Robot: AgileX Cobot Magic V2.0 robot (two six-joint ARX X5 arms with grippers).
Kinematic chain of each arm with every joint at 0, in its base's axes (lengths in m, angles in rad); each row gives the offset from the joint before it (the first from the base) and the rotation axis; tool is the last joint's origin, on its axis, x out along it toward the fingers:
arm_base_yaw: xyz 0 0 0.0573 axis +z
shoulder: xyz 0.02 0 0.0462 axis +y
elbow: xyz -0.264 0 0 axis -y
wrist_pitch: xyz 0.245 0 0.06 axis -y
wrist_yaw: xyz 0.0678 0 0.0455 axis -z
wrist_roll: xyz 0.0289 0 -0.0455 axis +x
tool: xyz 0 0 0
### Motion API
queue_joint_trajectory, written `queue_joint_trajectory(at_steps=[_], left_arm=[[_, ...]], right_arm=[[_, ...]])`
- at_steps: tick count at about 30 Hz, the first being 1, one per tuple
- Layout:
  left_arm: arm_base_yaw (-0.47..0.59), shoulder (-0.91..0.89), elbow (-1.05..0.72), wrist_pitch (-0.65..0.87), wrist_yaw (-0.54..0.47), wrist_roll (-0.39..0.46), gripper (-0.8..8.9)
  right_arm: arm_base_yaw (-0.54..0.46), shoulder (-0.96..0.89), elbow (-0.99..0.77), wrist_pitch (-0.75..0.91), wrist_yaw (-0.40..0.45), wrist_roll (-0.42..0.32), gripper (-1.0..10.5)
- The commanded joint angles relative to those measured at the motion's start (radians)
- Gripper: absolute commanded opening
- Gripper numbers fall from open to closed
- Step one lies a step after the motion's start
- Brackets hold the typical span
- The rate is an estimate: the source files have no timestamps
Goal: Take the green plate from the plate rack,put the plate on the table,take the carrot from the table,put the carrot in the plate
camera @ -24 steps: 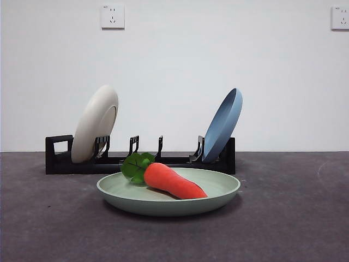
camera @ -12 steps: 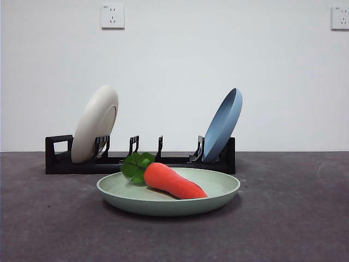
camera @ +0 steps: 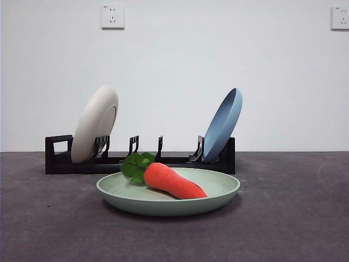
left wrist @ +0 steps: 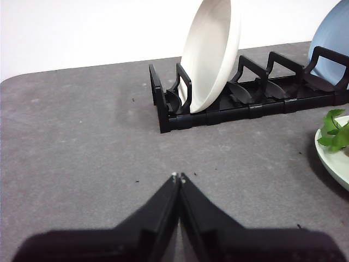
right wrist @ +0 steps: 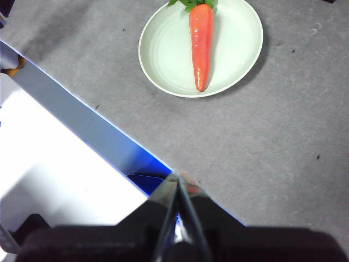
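Still, the carrot (camera: pixel 173 182) rests unmoved in the green plate (camera: pixel 218 197).

The front view sits low, near tabletop (camera: pixel 294 229) height, looking level across it at the wall; the green plate (camera: pixel 218 197) is close and large at centre, and the plate rack (camera: pixel 174 161) stands behind it at 12 o'clock.

The left wrist view looks down at a slant over the left gripper (left wrist: pixel 178 177), facing the plate rack (left wrist: pixel 256 106) at 1 o'clock, with the green plate's rim (left wrist: pixel 334 164) cut off at 3 o'clock.

The right wrist view looks steeply down from higher up over the right gripper (right wrist: pixel 176 176), with the green plate (right wrist: pixel 240 43) at 12 o'clock, well off.

All three views share the green plate; the front and left wrist views also share the rack.
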Motion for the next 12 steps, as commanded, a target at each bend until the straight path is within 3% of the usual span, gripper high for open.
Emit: queue_joint_trajectory(at_steps=[1,4,9,12], left_arm=[[0.003,-0.004,-0.013,0.003,0.006,-0.005,-0.03],[0.003,-0.004,-0.013,0.003,0.006,-0.005,-0.03],[0.003,-0.004,-0.013,0.003,0.006,-0.005,-0.03],[0.003,-0.004,-0.013,0.003,0.006,-0.005,-0.03]], right_arm=[[-0.033,-0.024,-0.006,0.038,0.041,-0.052,0.1],[-0.130,-0.066,-0.017,0.150,0.069,-0.059,0.1],[-0.354,-0.194,-0.151,0.405,-0.011,-0.052,0.1],[-0.460,-0.281,-0.288,0.537,-0.015,-0.064,0.1]])
